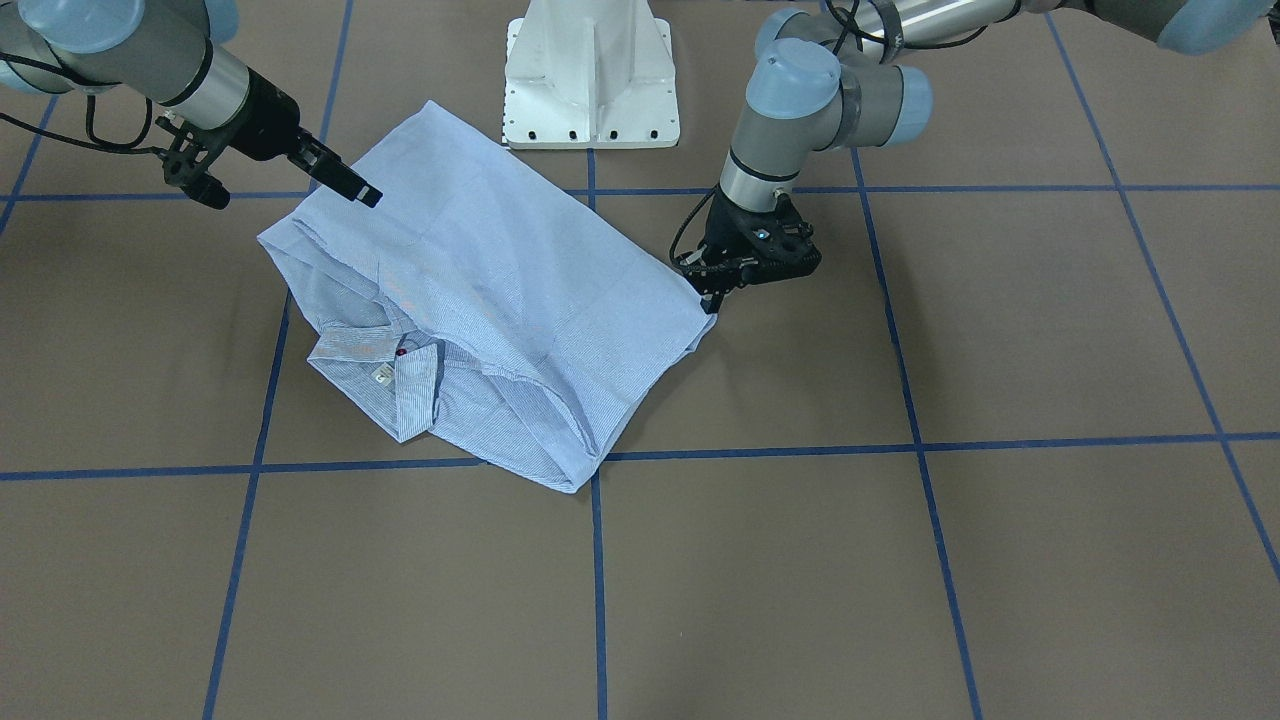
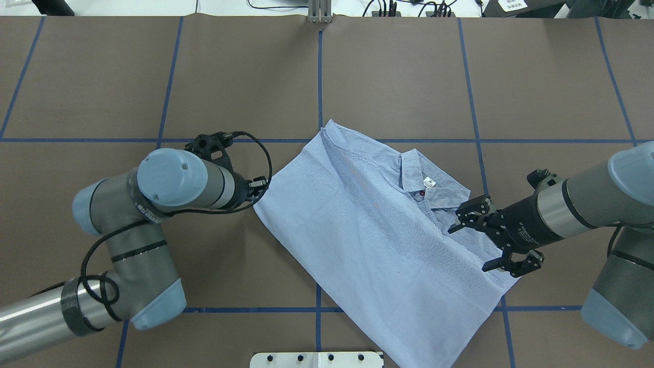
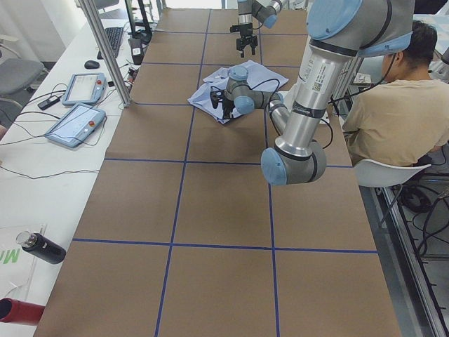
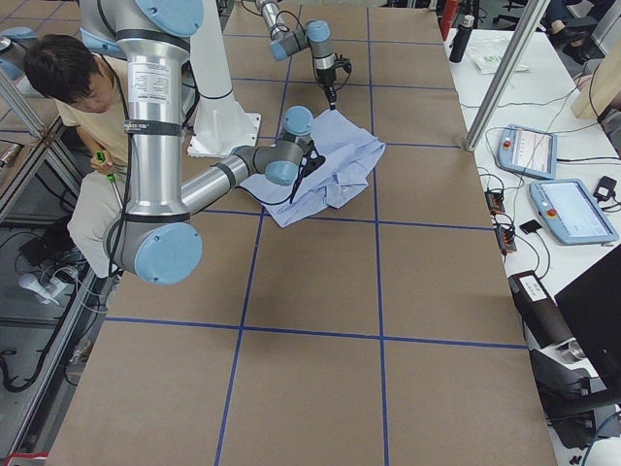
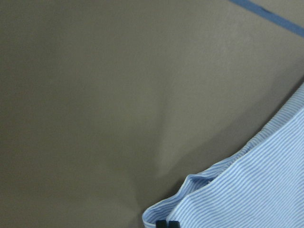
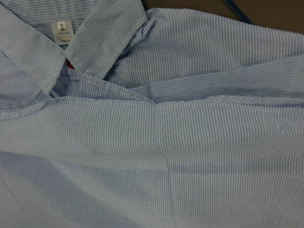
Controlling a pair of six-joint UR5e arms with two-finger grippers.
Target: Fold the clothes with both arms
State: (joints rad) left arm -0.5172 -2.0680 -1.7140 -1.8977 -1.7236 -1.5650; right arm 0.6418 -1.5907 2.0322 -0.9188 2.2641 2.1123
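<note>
The light blue striped shirt (image 1: 500, 290) (image 2: 368, 235) lies folded into a slanted rectangle on the brown table. Its collar (image 2: 424, 179), white neck tag (image 6: 61, 31) and one dark red button face up at one end. My left gripper (image 1: 713, 297) (image 2: 257, 189) is low at the shirt's corner on my left. Its fingertips (image 5: 166, 223) sit close together on the fabric edge. My right gripper (image 2: 467, 249) (image 1: 350, 185) hovers open over the shirt's opposite edge, just beside the collar, and holds nothing.
The white pedestal base (image 1: 590, 80) (image 2: 317, 359) stands close to the shirt's near edge. A person (image 3: 393, 105) sits beside the table behind the robot. Teach pendants (image 3: 77, 119) lie on the white side bench. Blue tape lines grid the brown surface.
</note>
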